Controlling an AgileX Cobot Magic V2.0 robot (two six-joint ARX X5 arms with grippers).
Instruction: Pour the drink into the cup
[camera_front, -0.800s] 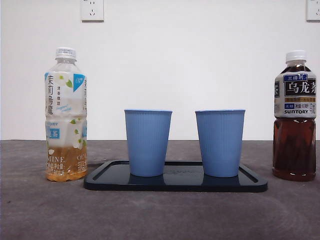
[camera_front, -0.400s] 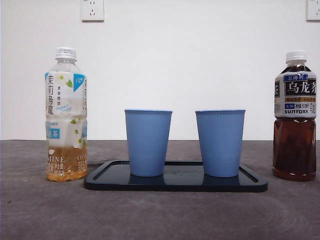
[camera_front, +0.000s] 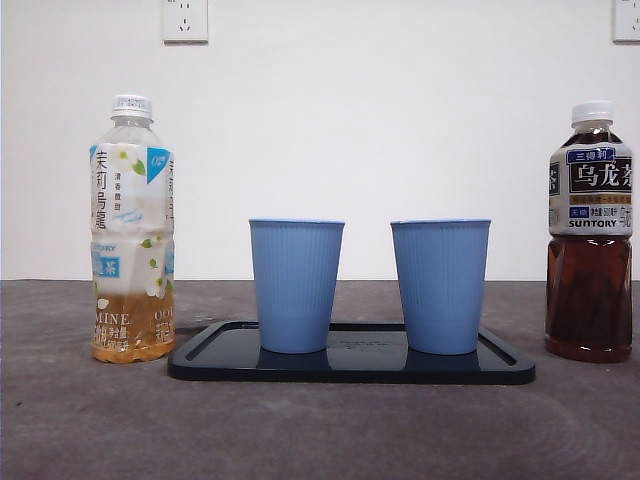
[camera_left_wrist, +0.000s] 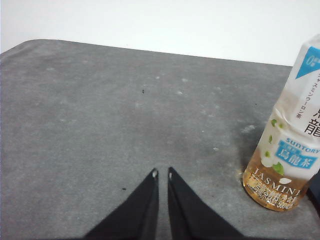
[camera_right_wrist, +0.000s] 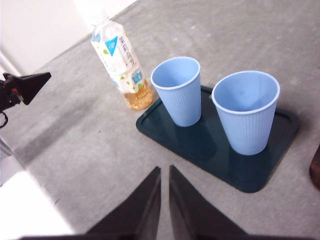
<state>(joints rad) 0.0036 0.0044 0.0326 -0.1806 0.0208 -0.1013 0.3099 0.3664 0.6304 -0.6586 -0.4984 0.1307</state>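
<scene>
Jasmine tea bottle (camera_front: 132, 230) stands upright on the grey table (camera_front: 320, 430), just beside one end of the dark tray (camera_front: 350, 367). It has a white cap, and only a little yellow drink sits in the bottom of it. Two blue cups stand on the tray, side by side and a little apart. The first blue cup (camera_front: 295, 285) is the one nearer the jasmine tea bottle. The second blue cup (camera_front: 441, 286) is nearer the oolong tea bottle (camera_front: 590, 232). Both cups stand upright, and from above they look empty. The oolong tea bottle stands upright past the other end of the tray. It also has a white cap, and dark brown drink fills most of it.

The left gripper (camera_left_wrist: 162, 173) hangs low over bare table, near the jasmine tea bottle but not touching it. Its two black jaws are pressed close together, with only a thin crack between the tips, and they pinch nothing. The right gripper (camera_right_wrist: 164, 170) hangs higher and looks down on the tray, the cups and the jasmine tea bottle. Its jaws are close together too and carry nothing. Two wall sockets (camera_front: 185, 19) sit high on the white wall behind.
</scene>
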